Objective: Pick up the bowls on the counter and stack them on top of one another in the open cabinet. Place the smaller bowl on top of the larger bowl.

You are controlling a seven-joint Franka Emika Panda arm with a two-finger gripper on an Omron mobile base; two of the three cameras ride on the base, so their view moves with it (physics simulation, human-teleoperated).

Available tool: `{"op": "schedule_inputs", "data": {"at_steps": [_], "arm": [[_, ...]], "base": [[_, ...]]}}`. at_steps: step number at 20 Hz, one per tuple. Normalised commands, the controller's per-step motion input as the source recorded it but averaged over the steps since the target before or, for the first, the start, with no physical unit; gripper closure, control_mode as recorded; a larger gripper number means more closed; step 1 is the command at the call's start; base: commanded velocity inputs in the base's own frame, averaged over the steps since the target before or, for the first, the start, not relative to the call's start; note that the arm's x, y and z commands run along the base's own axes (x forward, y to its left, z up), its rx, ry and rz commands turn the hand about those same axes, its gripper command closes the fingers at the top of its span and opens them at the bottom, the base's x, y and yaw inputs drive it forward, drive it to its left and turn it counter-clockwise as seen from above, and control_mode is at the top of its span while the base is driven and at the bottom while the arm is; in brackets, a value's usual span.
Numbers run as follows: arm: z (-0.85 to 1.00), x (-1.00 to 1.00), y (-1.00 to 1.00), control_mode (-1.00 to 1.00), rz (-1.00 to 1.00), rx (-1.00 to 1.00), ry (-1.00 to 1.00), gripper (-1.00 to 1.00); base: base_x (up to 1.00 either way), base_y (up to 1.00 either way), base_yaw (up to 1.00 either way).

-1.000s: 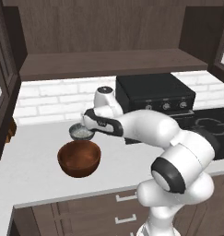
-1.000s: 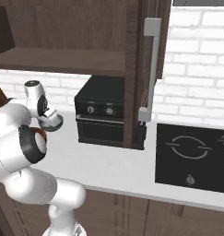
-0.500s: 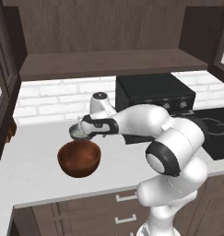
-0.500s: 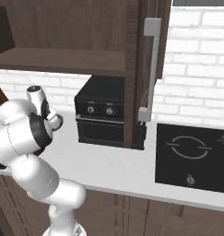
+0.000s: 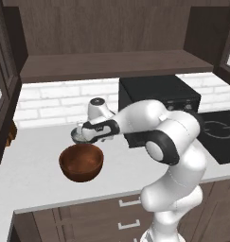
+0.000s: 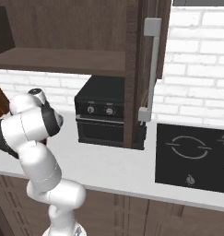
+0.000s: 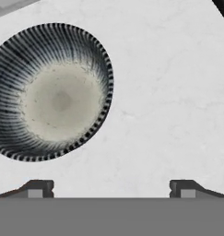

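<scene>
While jaws gape, two bowls: smaller bowl (image 7: 49,92), larger bowl (image 5: 81,162).

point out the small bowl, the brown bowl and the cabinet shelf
small bowl (image 7: 53,94): hand view, pale speckled inside bottom
brown bowl (image 5: 81,161): left base view, inside of the bowl
cabinet shelf (image 5: 111,64): left base view, bare top of the shelf board

We see the counter (image 5: 36,160) carrying the larger bowl (image 5: 81,162) near its front edge, the smaller bowl (image 7: 49,92) just behind it, a black oven (image 6: 104,117) against the back edge, and a cooktop (image 6: 194,156) beside it.
</scene>
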Motion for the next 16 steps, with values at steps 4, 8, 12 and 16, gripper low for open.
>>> {"op": "schedule_inputs", "data": {"at_steps": [4,8,12,16], "arm": [[-0.23,0.29,0.12,-1.00,0.00,-0.01,0.00,-1.00],[-0.22,0.33,0.14,-1.00,0.00,-0.01,0.00,-1.00],[-0.18,0.33,0.13,-1.00,0.00,-0.01,0.00,-1.00],[-0.14,0.34,0.12,-1.00,-0.02,-0.01,0.00,-1.00]], "base": [[0.00,0.00,0.00],[0.00,0.00,0.00],[0.00,0.00,0.00],[0.00,0.00,0.00]]}}
